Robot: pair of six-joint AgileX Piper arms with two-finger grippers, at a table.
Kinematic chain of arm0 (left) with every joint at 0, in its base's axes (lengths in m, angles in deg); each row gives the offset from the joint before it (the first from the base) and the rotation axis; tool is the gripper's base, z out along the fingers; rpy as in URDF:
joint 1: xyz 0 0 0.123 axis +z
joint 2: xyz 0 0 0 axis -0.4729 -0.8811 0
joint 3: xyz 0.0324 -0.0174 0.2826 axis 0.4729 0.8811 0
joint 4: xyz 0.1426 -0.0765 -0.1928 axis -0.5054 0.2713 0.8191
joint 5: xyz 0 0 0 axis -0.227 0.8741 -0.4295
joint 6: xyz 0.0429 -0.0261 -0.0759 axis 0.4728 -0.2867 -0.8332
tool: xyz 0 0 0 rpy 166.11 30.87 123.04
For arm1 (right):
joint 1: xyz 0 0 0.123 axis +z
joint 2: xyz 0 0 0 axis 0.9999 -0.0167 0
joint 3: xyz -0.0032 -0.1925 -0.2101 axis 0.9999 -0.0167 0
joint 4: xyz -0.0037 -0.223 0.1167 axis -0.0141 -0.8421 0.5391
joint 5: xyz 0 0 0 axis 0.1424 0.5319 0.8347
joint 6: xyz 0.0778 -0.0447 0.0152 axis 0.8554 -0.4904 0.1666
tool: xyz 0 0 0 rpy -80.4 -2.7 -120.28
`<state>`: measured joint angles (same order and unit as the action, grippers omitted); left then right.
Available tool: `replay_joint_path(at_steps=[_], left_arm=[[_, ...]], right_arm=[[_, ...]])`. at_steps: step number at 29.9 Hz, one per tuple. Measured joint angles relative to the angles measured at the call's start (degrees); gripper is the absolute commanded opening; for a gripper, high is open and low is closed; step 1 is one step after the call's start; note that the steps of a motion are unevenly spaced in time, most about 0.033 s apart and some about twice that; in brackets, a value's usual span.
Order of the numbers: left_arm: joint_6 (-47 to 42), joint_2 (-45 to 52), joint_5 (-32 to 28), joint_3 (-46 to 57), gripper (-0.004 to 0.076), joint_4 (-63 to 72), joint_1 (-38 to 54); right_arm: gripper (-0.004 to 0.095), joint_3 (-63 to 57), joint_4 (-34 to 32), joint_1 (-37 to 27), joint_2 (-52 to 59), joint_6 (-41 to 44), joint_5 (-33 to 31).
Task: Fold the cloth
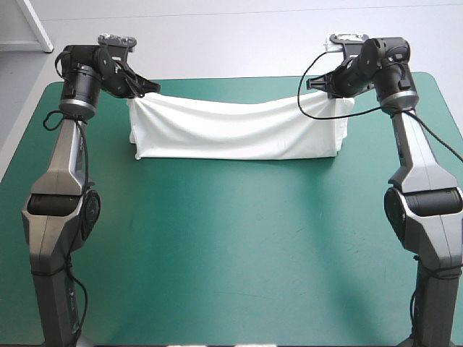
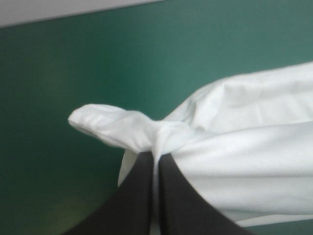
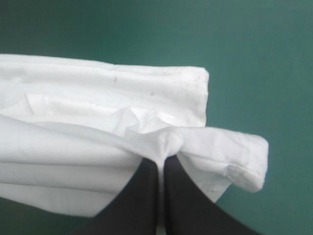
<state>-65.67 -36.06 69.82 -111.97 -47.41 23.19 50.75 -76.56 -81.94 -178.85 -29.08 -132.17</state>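
The white T-shirt (image 1: 235,130) hangs as a long folded band, stretched between both arms over the far half of the teal-green table; its lower edge rests on the cover. My left gripper (image 1: 148,90) is shut on the T-shirt's left upper corner, and a bunched tip (image 2: 105,125) sticks out beyond the black fingers (image 2: 139,188). My right gripper (image 1: 318,85) is shut on the right upper corner. In the right wrist view the hemmed layers (image 3: 190,98) spread ahead of my gripper (image 3: 160,164), and the cloth (image 2: 244,147) fills the side of the left wrist view.
The teal-green table (image 1: 231,246) shows bare cover between the T-shirt and the near edge. Its far edge (image 1: 231,79) runs just behind the lifted cloth.
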Motion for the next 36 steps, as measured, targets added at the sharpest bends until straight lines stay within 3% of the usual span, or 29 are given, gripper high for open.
replay_joint_path(at_steps=[4,9,20,27,32,34,36], left_arm=[[0.00,1.19,0.00,5.36,-0.0010,0.14,0.00],[0.19,9.32,-0.06,15.84,-0.0010,1.69,0.00],[0.73,36.57,-0.75,55.95,-0.0010,2.55,0.00],[0.86,50.56,-1.22,80.53,-0.0010,3.17,0.00],[0.86,57.09,-1.68,92.27,-0.0008,3.21,0.00],[0.92,58.51,-2.50,95.67,0.0009,3.35,0.00],[1.05,59.15,-3.71,97.76,0.0081,3.35,0.00]], right_arm=[[-0.0014,-4.19,1.36,0.00,2.21,-1.11,0.00],[-0.0014,-17.25,-0.63,0.00,12.54,-1.12,0.05],[-0.0014,-59.24,1.15,0.00,35.99,-3.98,0.60],[-0.0014,-77.25,2.94,0.00,45.30,-5.24,1.35],[-0.0010,-84.41,3.44,0.00,49.91,-7.09,1.65],[0.0037,-86.33,3.81,0.00,51.17,-8.91,1.69],[0.0162,-87.74,4.63,0.00,51.78,-10.08,1.71]])
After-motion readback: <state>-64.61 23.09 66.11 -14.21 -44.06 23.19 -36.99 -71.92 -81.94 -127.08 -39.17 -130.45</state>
